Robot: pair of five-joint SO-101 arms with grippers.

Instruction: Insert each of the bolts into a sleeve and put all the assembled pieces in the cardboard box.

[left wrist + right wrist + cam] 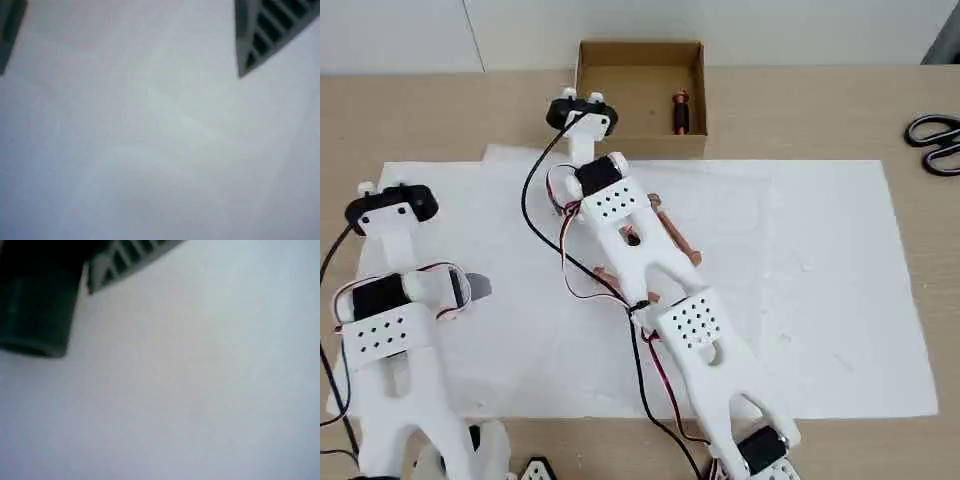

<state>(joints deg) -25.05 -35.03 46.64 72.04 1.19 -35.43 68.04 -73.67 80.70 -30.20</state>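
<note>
One assembled piece (680,112) lies inside the cardboard box (640,47), near the wall farthest from the right jaws (582,117). Those jaws hang just outside the opposite wall, at the box's corner, so the wall stands between them and the piece. The loose bolts and sleeves (677,238) lie on the paper sheet (800,280) behind those jaws, partly covered by the right arm (695,330), whose black cable (527,195) runs close by. I cannot tell whether the right jaws are parted or hold anything. The left jaws (122,72) stand apart over bare paper, gripping nothing, well away from the box and pieces. Scissors (934,142) rest on the tabletop (820,110), far beyond the box from both jaws.
</note>
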